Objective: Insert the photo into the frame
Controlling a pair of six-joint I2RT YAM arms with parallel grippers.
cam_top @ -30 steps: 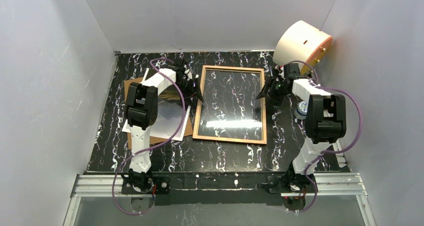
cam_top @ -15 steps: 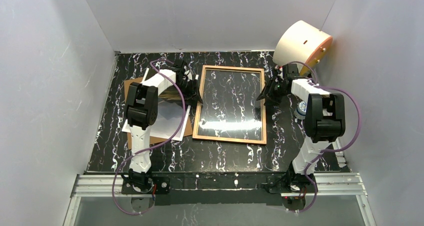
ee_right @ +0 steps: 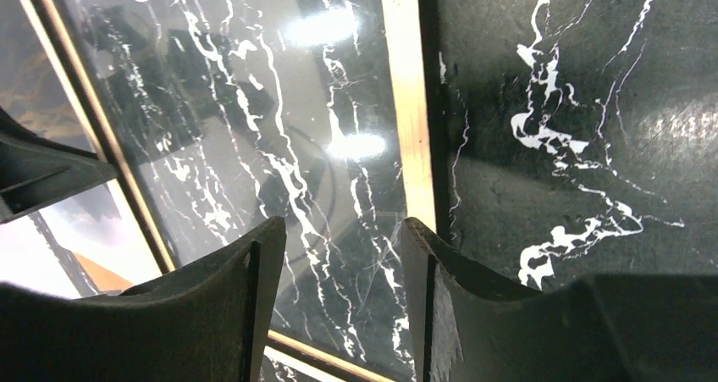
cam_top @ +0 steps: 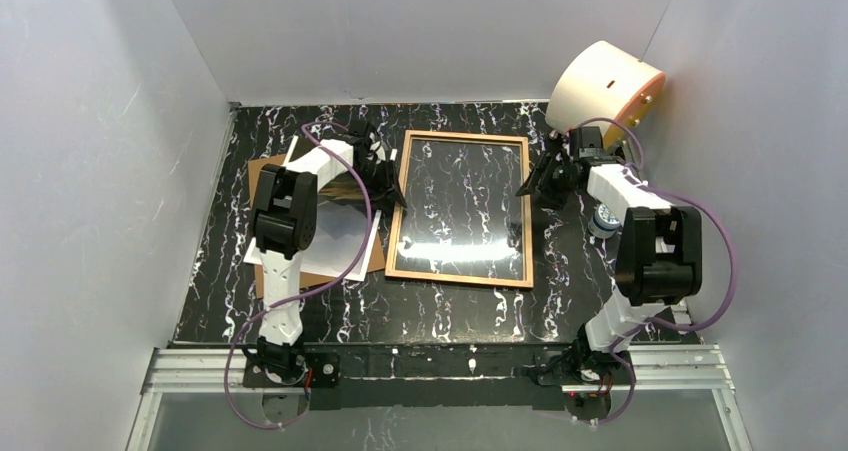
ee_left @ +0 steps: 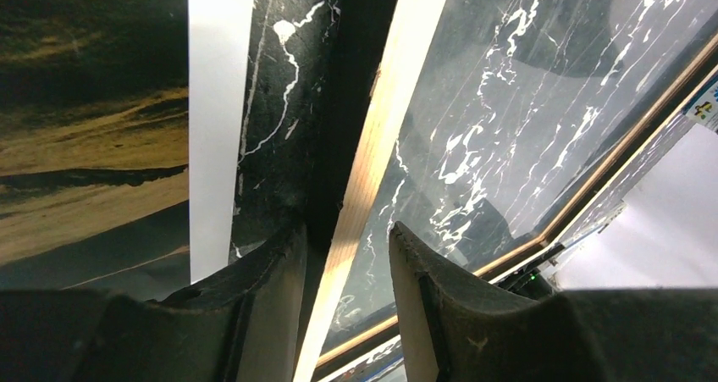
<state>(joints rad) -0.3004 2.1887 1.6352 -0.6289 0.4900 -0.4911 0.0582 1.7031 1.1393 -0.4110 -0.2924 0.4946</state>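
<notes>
The frame (cam_top: 460, 209), light wood round a clear pane, lies flat mid-table. My left gripper (cam_top: 392, 185) stands at its left edge. In the left wrist view the jaws (ee_left: 345, 229) straddle that wooden rail (ee_left: 372, 153), narrow but with a gap still showing. The photo (ee_left: 93, 136) (cam_top: 340, 229), golden-brown hills with a white margin, lies just left of the frame, partly under my left arm. My right gripper (cam_top: 527, 186) is open over the frame's right edge; one finger (ee_right: 440, 297) sits over the right rail (ee_right: 405, 102), the other over the pane.
A brown backing board (cam_top: 275, 273) lies under the photo. A cream cylinder (cam_top: 605, 89) leans at the back right corner. A small blue-and-white object (cam_top: 603, 219) sits beside my right arm. White walls enclose the table on three sides.
My left jaws have narrowed around the frame's left rail. The right arm's elbow has swung out to the right, its gripper staying at the frame's right edge. The frame has not moved.
</notes>
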